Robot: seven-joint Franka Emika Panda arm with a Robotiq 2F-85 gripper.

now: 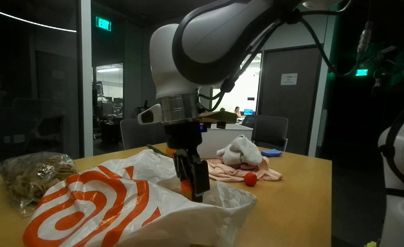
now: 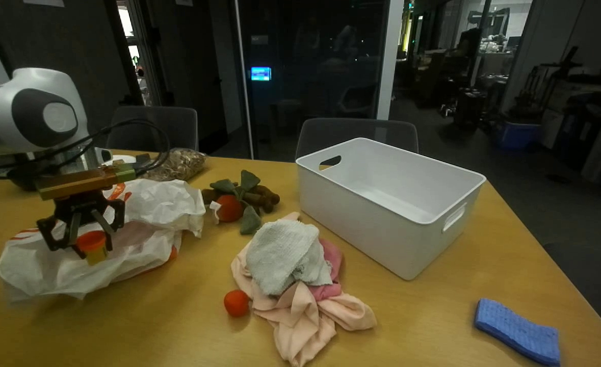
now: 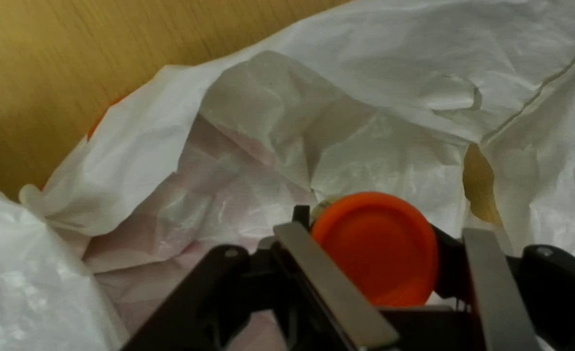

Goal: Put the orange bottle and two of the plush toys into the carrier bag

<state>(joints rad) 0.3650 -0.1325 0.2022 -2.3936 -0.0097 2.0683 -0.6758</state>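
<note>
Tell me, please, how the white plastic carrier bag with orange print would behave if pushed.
The white plastic carrier bag with orange print would probably crumple, since its walls are creased and sagging. Its thin film looks light, so it may slide along the smooth brown wooden table.

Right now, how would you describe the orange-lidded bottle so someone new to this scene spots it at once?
Start at the white carrier bag with orange-red markings on the wooden table; the black gripper points down over it. Between its fingers is the small orange-lidded bottle. Unlike the plain red ball on the table, it has a rimmed orange lid over a yellowish body.
</note>
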